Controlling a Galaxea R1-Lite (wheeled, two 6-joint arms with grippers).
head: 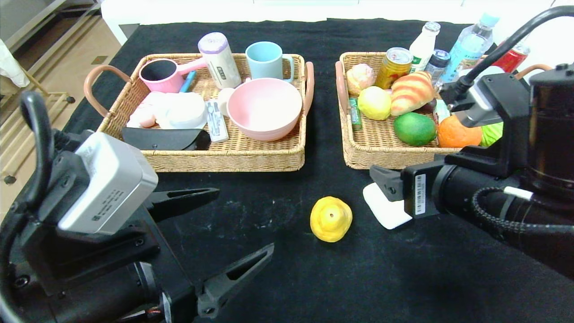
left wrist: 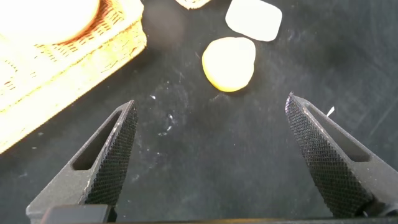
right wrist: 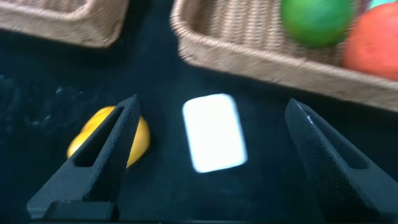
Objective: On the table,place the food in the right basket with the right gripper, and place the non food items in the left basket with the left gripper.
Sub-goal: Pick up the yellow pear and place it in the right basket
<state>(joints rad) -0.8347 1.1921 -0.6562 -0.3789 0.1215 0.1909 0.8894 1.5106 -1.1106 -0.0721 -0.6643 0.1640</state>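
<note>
Both grippers' fingers spread wide, holding nothing

Pear lies left of soap bar; baskets behind.

Yellow pear and white bar on black table, two filled baskets behind

Black-cloth tabletop carries two wicker baskets, upper left & upper right, w/ yellow pear-shaped fruit and white bar lower center.
</note>
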